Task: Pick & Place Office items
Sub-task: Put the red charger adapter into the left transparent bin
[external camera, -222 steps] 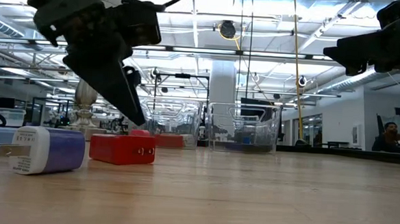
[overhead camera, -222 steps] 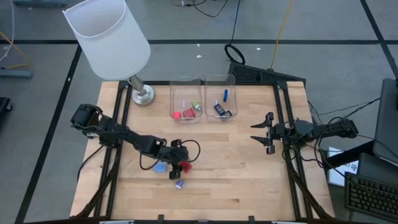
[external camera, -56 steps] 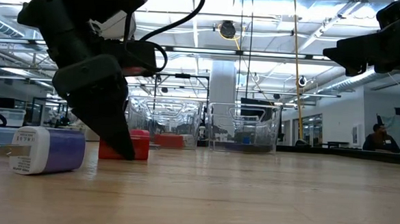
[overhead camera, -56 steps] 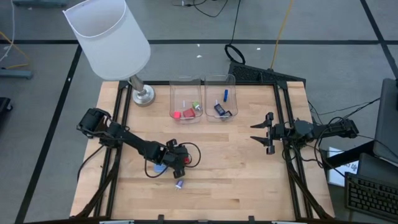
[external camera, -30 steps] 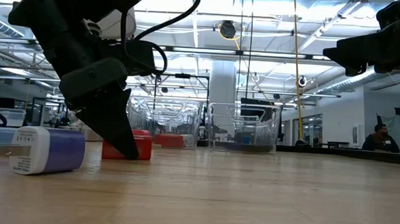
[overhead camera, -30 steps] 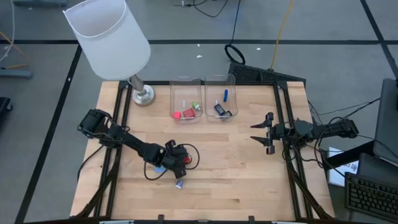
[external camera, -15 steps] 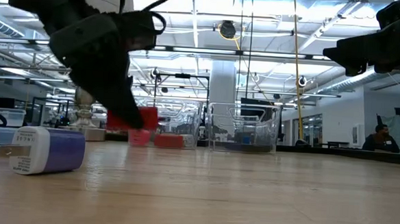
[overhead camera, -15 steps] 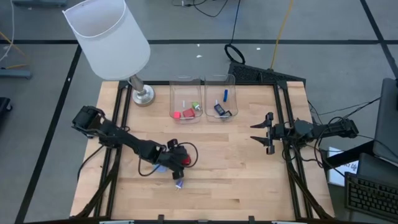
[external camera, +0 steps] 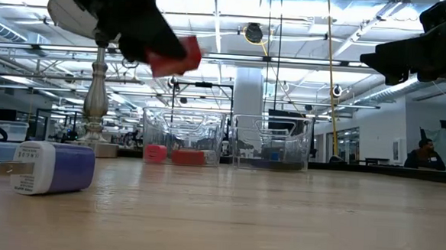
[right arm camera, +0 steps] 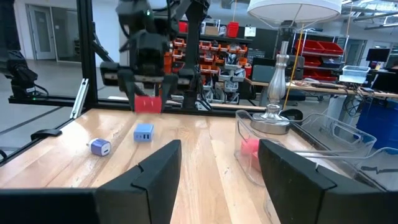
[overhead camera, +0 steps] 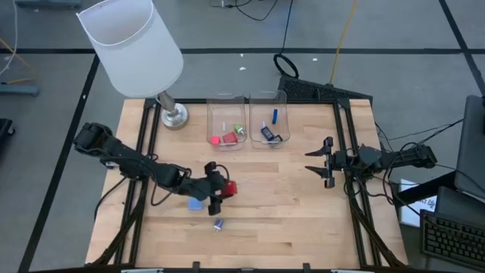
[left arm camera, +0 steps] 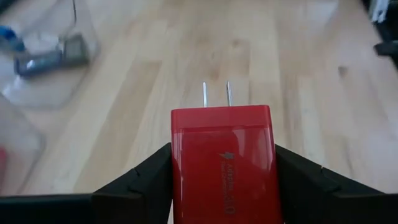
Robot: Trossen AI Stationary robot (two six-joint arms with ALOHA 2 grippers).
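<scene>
My left gripper (overhead camera: 223,188) is over the middle of the table, shut on a red wall charger (overhead camera: 229,187), which hangs in the air in the low view (external camera: 173,57). A light blue charger (overhead camera: 195,203) and a dark blue one (overhead camera: 218,224) lie on the wood near it; the dark blue one (external camera: 52,168) lies on its side. Red and green pieces (overhead camera: 229,136) sit in the left clear bin, blue and black ones (overhead camera: 270,133) in the right bin. My right gripper (overhead camera: 320,161) waits open at the table's right side. My left gripper pinches the red charger's body (left arm camera: 221,162) between its two fingers (left arm camera: 146,177), one on each side face. The two metal prongs (left arm camera: 216,93) point forward, away from the wrist. The charger is lifted clear of the table (external camera: 173,57).
Two clear bins (overhead camera: 226,102) (overhead camera: 269,98) stand side by side at the far edge. A big white-shaded lamp (overhead camera: 132,45) stands on its metal base (overhead camera: 174,115) at the far left corner. Bare wood (overhead camera: 288,205) lies between the arms and toward the near edge.
My left gripper, shut on the red charger that stood on the table, has risen and carried it up clear of the wood, shifting slightly toward the far and right edges. The two blue chargers have stayed where they were.
</scene>
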